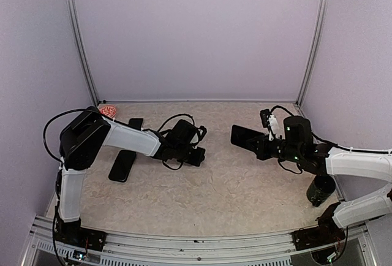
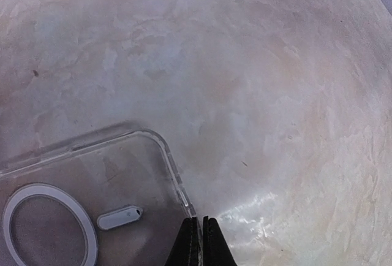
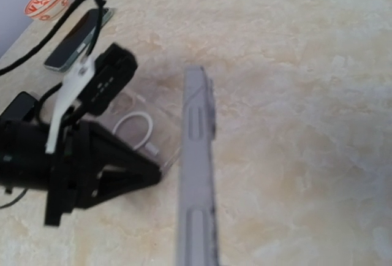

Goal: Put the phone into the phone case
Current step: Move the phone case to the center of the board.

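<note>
Dark and slim, the phone hangs above the worktop right of centre. It is clamped at its near end by the right tool, with its long axis pointing left toward the other arm. From the right wrist it shows edge-on. Bare worktop lies beneath and around it. Beyond its tip the clear case lies flat, its ring showing through. The left tool is closed, tips at the case's corner rim; whether they pinch it I cannot tell. Far left lie a spare handset, a second handset and a red-patterned bowl, its contents unclear.
</note>
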`<state>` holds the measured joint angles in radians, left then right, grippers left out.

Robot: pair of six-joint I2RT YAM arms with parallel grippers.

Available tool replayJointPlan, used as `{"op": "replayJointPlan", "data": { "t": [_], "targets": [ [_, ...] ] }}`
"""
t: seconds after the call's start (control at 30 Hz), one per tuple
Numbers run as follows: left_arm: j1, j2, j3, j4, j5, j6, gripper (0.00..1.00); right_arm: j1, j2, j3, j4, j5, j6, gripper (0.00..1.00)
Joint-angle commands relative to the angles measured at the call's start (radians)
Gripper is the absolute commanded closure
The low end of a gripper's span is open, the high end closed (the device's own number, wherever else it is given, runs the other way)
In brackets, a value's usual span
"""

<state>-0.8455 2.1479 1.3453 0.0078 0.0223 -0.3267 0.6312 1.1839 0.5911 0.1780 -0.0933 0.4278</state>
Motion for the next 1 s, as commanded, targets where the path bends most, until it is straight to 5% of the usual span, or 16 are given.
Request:
{"op": "replayJointPlan", "data": {
  "t": [0.0, 0.33, 0.67, 0.97],
  "targets": [
    [-0.039, -0.093, -0.059, -0.036, 0.051, -0.119, 0.98, -0.016, -0.004, -0.012, 0.086, -0.008, 0.005, 1.0],
    [-0.129, -0.223, -0.202, 0.064, 0.055, -0.288, 1.0, -0.019, -0.018, -0.024, 0.095, -0.01, 0.014, 1.0],
    [-0.216, -0.19, -0.205, 0.101, 0.059, -0.329, 0.99, -0.02, -0.029, -0.034, 0.097, -0.019, 0.024, 1.0],
    [-0.221, -0.174, -0.213, 0.122, 0.076, -0.338, 0.87, -0.02, -0.05, -0.048, 0.096, -0.017, 0.032, 1.0]
  ]
}}
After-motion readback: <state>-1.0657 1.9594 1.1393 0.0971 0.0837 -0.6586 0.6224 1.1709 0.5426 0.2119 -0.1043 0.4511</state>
